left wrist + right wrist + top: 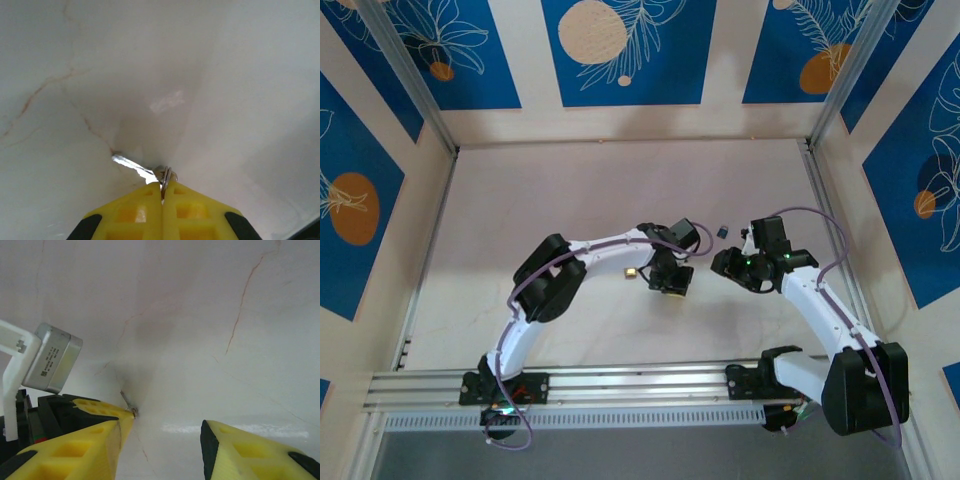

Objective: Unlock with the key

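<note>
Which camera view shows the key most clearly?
The left wrist view: the key juts from the shut left hand, close up. In the right wrist view a thin sliver may be it; from the top it is too small to make out.

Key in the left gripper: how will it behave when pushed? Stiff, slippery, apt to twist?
Likely stiff: the key shows as a thin straight silver blade jutting from the shut left gripper. Probably apt to twist or slip, since the grip seems to catch only its end near the ring. Tiny beside the gripper, it should be very light.
</note>
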Controlling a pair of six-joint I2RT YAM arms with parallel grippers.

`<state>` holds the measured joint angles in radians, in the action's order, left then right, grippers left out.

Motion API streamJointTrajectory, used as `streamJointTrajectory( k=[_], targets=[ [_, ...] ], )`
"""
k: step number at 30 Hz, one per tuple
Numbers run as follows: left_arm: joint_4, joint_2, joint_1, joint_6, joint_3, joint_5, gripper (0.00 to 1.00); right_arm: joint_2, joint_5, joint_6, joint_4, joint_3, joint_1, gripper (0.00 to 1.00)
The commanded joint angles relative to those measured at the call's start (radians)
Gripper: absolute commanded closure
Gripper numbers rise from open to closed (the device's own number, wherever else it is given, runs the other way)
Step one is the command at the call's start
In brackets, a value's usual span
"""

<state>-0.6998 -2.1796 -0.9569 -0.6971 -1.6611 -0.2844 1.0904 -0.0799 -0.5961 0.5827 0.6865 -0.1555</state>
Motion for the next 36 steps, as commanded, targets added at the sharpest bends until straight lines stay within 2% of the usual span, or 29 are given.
streamJointTrajectory(
  k=[1,3,7,9,12,15,20,22,24,29,32,36],
  targets=[
    [-0.043,-0.024,0.016,0.026,-0.056,-0.037,0.91,0.011,-0.034,0.013,-0.014,-0.023,0.006,0.52],
    [-0.049,-0.02,0.021,0.036,-0.073,-0.041,0.85,0.019,-0.035,0.013,-0.019,-0.024,0.005,0.52],
    [-0.061,0.01,0.03,0.053,-0.093,-0.05,0.61,0.026,-0.04,0.009,-0.02,-0.021,0.002,0.52],
    [-0.063,0.03,0.034,0.061,-0.087,-0.055,0.55,0.023,-0.037,0.005,-0.015,-0.017,-0.002,0.52],
    [-0.057,0.082,0.049,0.073,-0.057,-0.047,0.52,0.023,-0.018,-0.001,-0.013,-0.013,-0.031,0.52],
    [-0.065,0.158,0.097,0.09,-0.015,-0.014,0.5,0.056,0.022,-0.003,-0.014,-0.002,-0.11,0.56],
    [-0.128,0.31,0.253,0.155,0.041,0.07,0.44,0.2,0.198,0.042,0.031,0.09,-0.303,0.7],
    [-0.163,0.355,0.326,0.201,0.036,0.114,0.4,0.272,0.277,0.068,0.057,0.144,-0.37,0.79],
    [-0.192,0.374,0.387,0.238,0.019,0.128,0.39,0.34,0.35,0.092,0.087,0.196,-0.431,0.82],
    [-0.145,0.38,0.508,0.348,0.044,0.061,0.39,0.489,0.429,0.158,0.156,0.317,-0.515,0.79],
    [-0.101,0.363,0.553,0.314,0.092,0.003,0.41,0.565,0.456,0.187,0.208,0.38,-0.53,0.79],
    [-0.032,0.396,0.555,0.277,0.169,-0.034,0.42,0.614,0.477,0.2,0.247,0.418,-0.548,0.79]
  ],
)
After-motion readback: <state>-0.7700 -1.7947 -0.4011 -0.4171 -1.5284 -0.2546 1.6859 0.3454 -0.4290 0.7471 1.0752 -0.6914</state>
